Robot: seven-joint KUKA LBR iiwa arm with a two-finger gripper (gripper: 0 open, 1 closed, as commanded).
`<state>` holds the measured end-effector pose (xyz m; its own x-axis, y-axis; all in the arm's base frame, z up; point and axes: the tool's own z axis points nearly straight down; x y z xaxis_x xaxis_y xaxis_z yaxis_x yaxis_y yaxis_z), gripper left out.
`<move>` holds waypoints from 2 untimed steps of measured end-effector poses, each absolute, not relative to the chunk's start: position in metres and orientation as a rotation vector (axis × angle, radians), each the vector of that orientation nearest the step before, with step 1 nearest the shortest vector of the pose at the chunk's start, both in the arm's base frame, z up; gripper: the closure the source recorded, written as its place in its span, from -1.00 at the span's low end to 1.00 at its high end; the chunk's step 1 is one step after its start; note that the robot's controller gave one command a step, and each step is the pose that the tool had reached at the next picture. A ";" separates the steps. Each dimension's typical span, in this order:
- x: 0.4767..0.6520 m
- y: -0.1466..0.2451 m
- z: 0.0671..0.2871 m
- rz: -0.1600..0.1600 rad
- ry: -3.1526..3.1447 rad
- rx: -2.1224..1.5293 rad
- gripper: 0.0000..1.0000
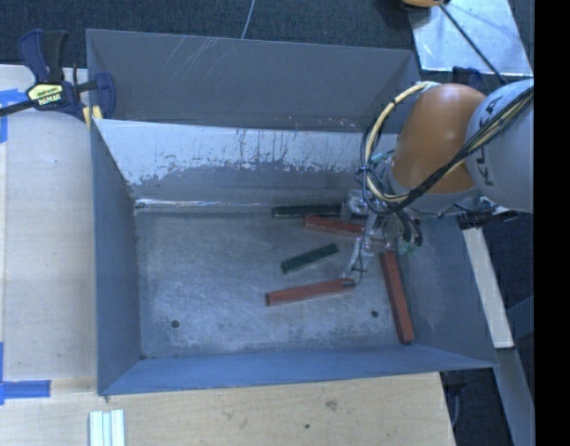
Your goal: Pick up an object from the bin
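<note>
— So, where did we find the gripper (357,272)?

— We saw it low in the right half of the grey bin (117,249), beneath the orange cover (433,147) and the looping cables (389,124) on the wrist. Its tip was at the right end of the lower red-brown stick (303,295), which lay nearly level on the floor towards the front.

— Did it have hold of that stick?

— We could not tell. From our angle the tip and the stick's end ran together, so we could not judge how wide the tool stood or whether anything was in it. The stick itself lay flat on the floor.

— What else lay close by?

— We noted a dark green stick (310,258) just behind the red-brown one, tilted and apart from it. A long red-brown stick (397,300) ran steeply down beside the right wall, just to the right of the gripper.

— And farther back?

— We counted two more near the foot of the back wall: a black stick (303,212), and an upper red-brown stick (329,224) just in front of it, its right end running under the wrist.
</note>
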<state>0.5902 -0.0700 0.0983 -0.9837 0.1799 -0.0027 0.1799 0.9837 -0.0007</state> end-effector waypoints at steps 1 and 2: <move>0.621 -0.075 0.078 0.000 3.086 0.518 1.00; 0.621 -0.075 0.078 0.000 3.086 0.517 1.00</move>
